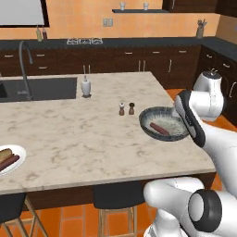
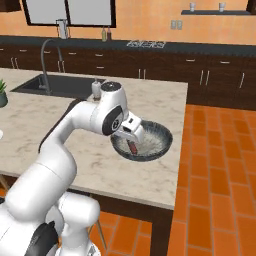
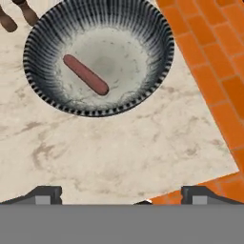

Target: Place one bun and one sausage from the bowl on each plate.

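White plate (image 1: pixel 17 152) at table edge has bun + sausage; bowl (image 3: pixel 38 33) holds one sausage (image 3: pixel 86 75). Pincer (image 3: pixel 121 193) spread, empty, above bowl. Second plate unseen.

I take the marble island counter (image 1: pixel 78 134) as landmark. On it, near its middle, stand two small shakers (image 1: pixel 126 109) — one light-topped, one dark — side by side. Toward its far edge a white soap dispenser (image 1: pixel 85 86) stands just beside the sunken sink (image 1: pixel 41 89), over which a curved dark faucet (image 1: pixel 25 62) arches. Beyond the counter I see dark cabinets (image 1: pixel 139 60) along the orange wall, a stovetop (image 1: pixel 84 41) set on them, and a wall shelf (image 1: pixel 139 10) carrying two cups. Below the counter's near edge, two dark stools (image 1: pixel 115 196) stand on the orange tiled floor (image 2: pixel 220 165).
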